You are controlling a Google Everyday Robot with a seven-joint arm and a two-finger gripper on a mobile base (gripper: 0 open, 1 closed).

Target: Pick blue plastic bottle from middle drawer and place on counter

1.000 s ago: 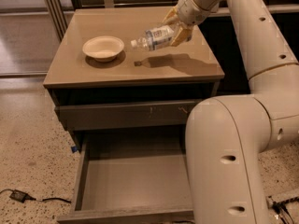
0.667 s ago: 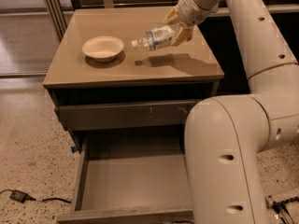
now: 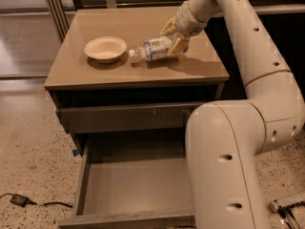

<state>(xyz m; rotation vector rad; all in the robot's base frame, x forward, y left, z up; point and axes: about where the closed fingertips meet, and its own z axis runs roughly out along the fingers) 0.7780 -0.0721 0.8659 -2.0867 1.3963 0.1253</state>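
Counter (image 3: 119,75): glossy tan top, one bowl sitting on it, bottle held low over it.
White bowl (image 3: 106,48) stands upright directly on the surface, on the left half, set back from the front edge. Just right of the bowl, the blue plastic bottle (image 3: 155,48) is near-horizontal, white cap pointing at the bowl, near its rim but not touching it. Bottle's shadow falls on the counter right under it; can't tell if the bottle touches the surface. Gripper (image 3: 174,37) is right of the bowl, beyond the bottle, fingers clamped on the bottle's base end.
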